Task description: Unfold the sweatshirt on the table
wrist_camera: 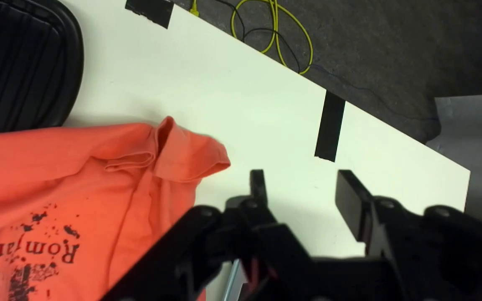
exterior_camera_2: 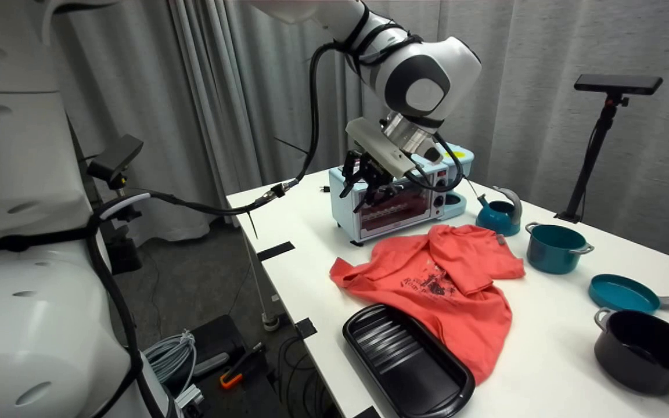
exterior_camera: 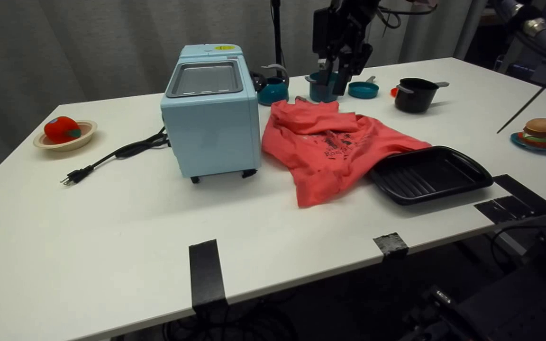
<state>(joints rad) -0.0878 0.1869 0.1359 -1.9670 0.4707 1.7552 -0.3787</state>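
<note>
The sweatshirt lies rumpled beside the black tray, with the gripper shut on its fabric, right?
Not quite: the gripper is open and holds nothing, as the wrist view shows. The sweatshirt does lie rumpled beside the black tray.

Left of your claw (wrist_camera: 300,186) in the wrist view, you can read "Romanti" in lettering (wrist_camera: 36,249) on the sweatshirt (wrist_camera: 65,196), its R nearest the claw, its far end cut off; a smaller word looks like "YOU". Left of the claw in an exterior view, the yellow label (exterior_camera: 225,48) on the oven (exterior_camera: 212,128) is illegible.
</note>
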